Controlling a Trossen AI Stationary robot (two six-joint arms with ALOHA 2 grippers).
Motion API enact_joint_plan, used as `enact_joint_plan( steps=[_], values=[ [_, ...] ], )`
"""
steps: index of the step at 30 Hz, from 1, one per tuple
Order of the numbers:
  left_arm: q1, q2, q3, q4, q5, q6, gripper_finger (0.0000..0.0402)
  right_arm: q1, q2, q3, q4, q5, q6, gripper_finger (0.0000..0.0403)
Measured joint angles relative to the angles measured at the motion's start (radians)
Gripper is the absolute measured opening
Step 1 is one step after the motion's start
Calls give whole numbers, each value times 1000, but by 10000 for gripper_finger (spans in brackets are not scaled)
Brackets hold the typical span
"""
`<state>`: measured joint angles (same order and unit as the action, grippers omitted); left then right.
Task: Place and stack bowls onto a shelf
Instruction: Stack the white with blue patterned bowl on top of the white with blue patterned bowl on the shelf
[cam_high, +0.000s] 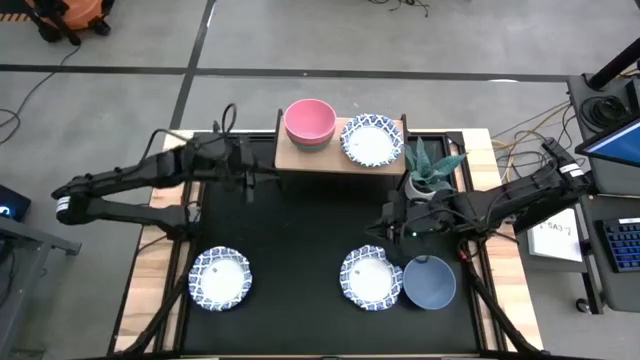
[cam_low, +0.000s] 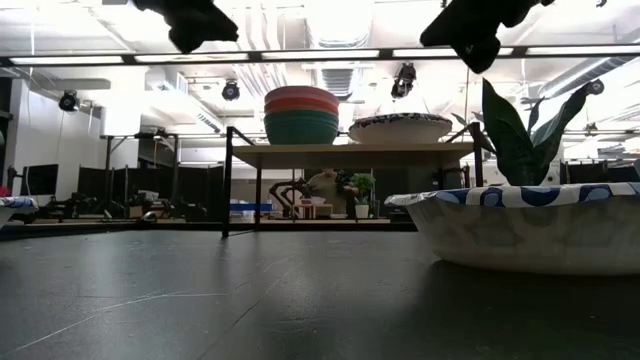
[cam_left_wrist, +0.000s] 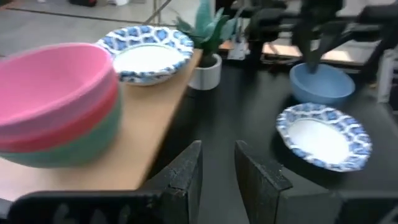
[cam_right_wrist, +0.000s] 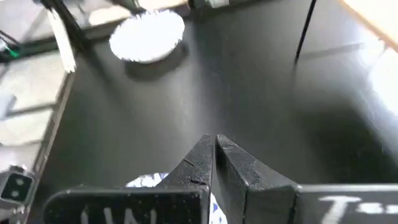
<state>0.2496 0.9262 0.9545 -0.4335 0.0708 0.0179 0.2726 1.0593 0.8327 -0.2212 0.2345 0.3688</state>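
White lettering shows on my right gripper. My left gripper (cam_left_wrist: 217, 165) hangs beside the shelf (cam_high: 300, 158), fingers apart, empty; my right gripper (cam_right_wrist: 214, 155) is pinched together above the black tabletop (cam_high: 290, 250). The pink bowl (cam_high: 309, 119) tops the shelf stack beside a patterned bowl (cam_high: 371, 139). Ceiling strip lights glow behind.

Table centre (cam_high: 300, 240) lies open; bowls (cam_high: 220, 278) crowd twelve o'clock, the plant (cam_high: 430, 170) blocks the shelf (cam_high: 340, 158) at three o'clock.
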Motion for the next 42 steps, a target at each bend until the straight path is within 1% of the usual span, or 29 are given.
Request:
enact_joint_plan(
  steps=[3,6,11,14,17,20,27,31,33,36,42],
  values=[
    [-40,-46,-78,80,0,-40,76,0,57,55,-113,-16,30,9],
    [-73,-79,-134,132,0,-63,76,0,118,116,-236,-58,33,9],
    [-101,-109,-185,166,-1,-88,76,0,214,208,-418,-115,33,9],
    [-105,-112,-192,168,-2,-91,76,0,265,249,-483,-138,33,10],
    [-105,-105,-191,168,-2,-94,76,0,307,282,-503,-158,31,20],
    [-105,-97,-190,167,-2,-90,76,0,349,307,-511,-190,24,46],
    [-105,-94,-190,165,-3,-85,76,-1,444,326,-547,-179,23,152],
    [-105,-94,-191,163,-3,-78,76,-8,501,325,-567,-178,23,194],
    [-105,-94,-191,163,-4,-75,76,-11,528,324,-567,-178,24,203],
    [-105,-94,-191,163,-4,-75,76,-14,568,324,-567,-172,23,203],
    [-105,-93,-192,163,-4,-75,76,-23,625,324,-570,-171,21,183]
  ],
)
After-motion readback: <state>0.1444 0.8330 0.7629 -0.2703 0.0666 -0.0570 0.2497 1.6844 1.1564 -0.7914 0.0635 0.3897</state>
